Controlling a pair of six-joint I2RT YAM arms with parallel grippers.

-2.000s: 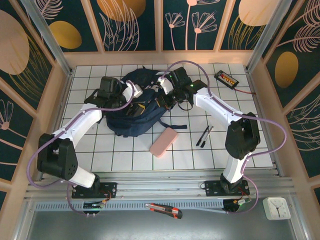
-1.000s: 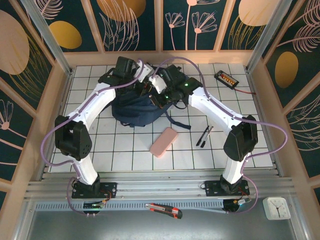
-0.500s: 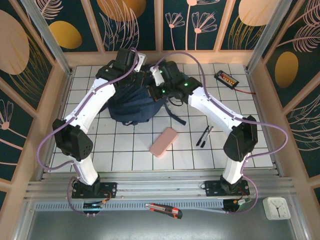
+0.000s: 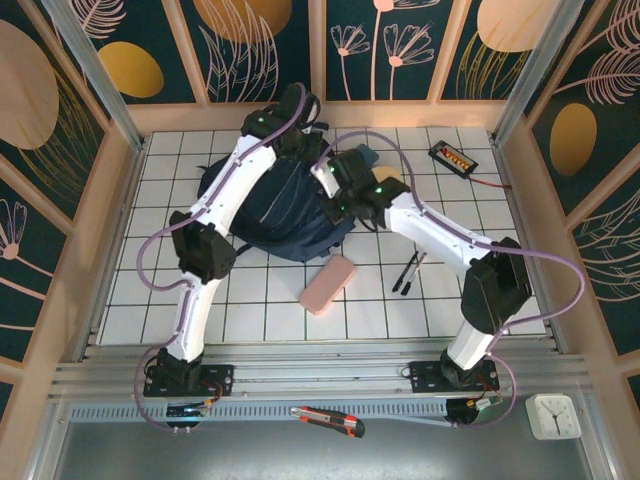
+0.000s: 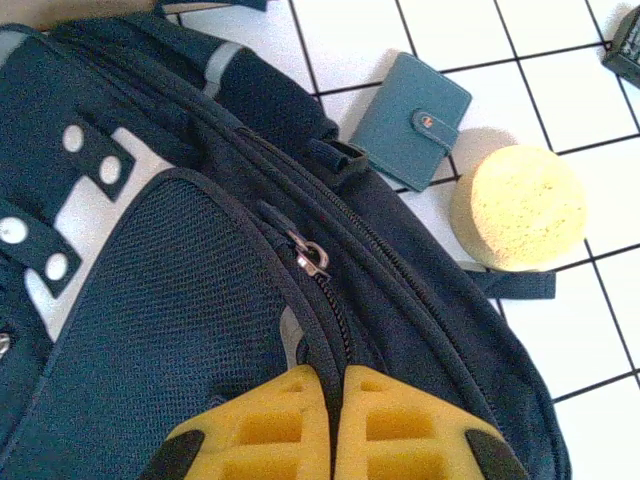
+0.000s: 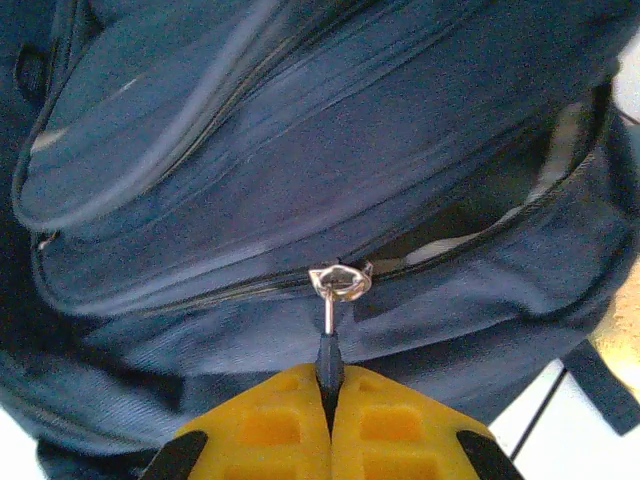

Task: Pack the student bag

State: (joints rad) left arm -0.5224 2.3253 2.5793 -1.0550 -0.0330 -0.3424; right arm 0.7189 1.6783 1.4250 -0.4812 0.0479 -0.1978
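Right wrist: right end effector clamped on student bag's zip pull; left wrist: wallet, sponge.

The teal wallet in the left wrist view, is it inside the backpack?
No, the teal wallet lies on the tiled table beside the student bag, near a yellow sponge.

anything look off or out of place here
Nothing is spilled or damaged. The student bag lies slumped with one zip partly open, gaping beside the zip pull pinched in the jaws of the right gripper. The pink case and pens lie outside it.
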